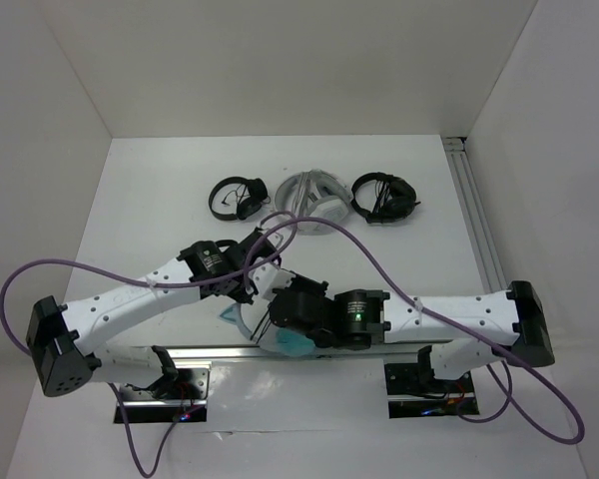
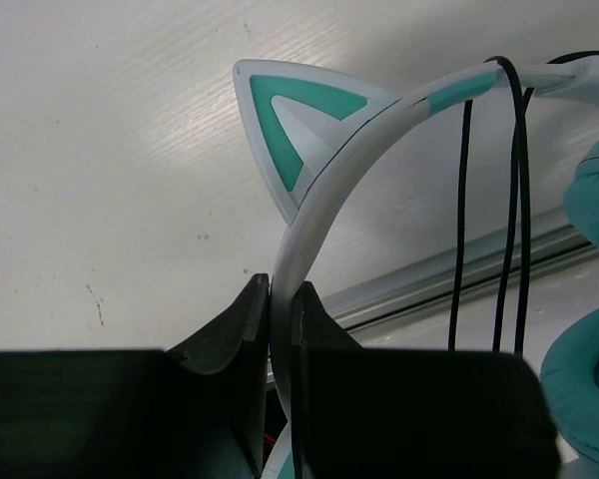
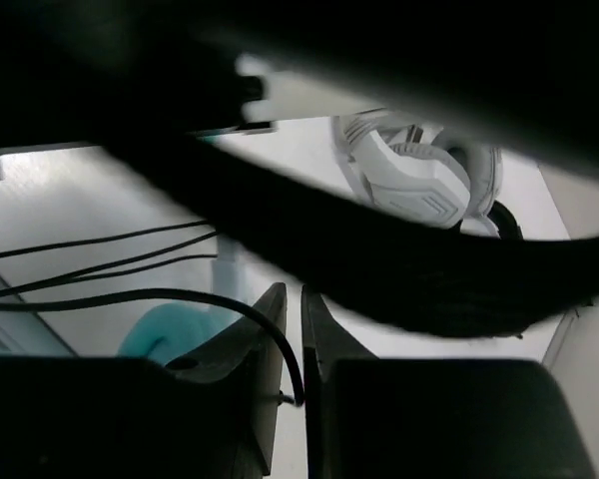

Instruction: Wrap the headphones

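The left pincer (image 2: 280, 289) is clamped flat on the pale headband (image 2: 359, 145) of the cat-ear headphones (image 2: 591, 205). Its jaws are pressed against both faces of the band just below one cat ear (image 2: 280, 125). That grip appears meant to anchor the set above the desk (image 2: 110, 150), leaving the band free for the cable to go round it.

Further along the arch from this pincer, the black cable (image 2: 462, 230) loops over the top of the band. Several strands hang down the inner side, next to the teal ear cups (image 2: 591, 399), so some turns look to be laid already.

The right pincer (image 3: 292, 294) has its jaws close together, with only a thin slit between them. The cable curves across its left finger and dips into that slit. Whether the cable is pinched there or only lying against the finger, I cannot tell. More strands run off to this pincer's left, above a teal cup just beside it. The arm's dark body hides much of what lies ahead of it.

Seen from above, both pincers meet over the headphones near the arms' bases. The white-grey headphones (image 3: 419, 185) and two black headphones (image 1: 238, 197) lie well beyond the pincers and take no part. The likely risk is that the hanging loops slip off the band if the cable tension drops.
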`<state>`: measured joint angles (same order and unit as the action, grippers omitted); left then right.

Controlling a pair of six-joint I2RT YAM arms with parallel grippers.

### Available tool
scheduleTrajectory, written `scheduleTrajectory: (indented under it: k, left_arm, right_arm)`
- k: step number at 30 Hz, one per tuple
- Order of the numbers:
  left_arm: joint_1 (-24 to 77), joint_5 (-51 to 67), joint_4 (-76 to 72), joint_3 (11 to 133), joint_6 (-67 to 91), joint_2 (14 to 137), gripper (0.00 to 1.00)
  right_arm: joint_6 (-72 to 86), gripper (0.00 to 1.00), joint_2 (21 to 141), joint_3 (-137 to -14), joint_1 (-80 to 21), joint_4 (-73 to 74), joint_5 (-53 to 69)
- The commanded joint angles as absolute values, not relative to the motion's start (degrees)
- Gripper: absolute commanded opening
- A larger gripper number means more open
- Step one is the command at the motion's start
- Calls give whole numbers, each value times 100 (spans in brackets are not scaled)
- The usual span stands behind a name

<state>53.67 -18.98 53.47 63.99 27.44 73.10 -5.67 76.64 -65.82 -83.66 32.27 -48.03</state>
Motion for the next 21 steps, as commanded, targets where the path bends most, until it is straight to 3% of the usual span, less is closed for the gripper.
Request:
scheduleTrajectory:
  k: [1,7,21]
  left_arm:
    - [5607,-1828,5396,6434,2865,6812,0]
    - [5660,-1662,5511,6486,2865,6505,0]
    - [5660,-1873,5959,7189,3147,6091,0]
  right_arm:
    - [-667,18,7427,-6311,-7700,2480,-4720]
    - [-668,22,7234,-5968,-7243,2101,-4281]
    - [-316,19,7022,-5389,-6742,1311,-3419]
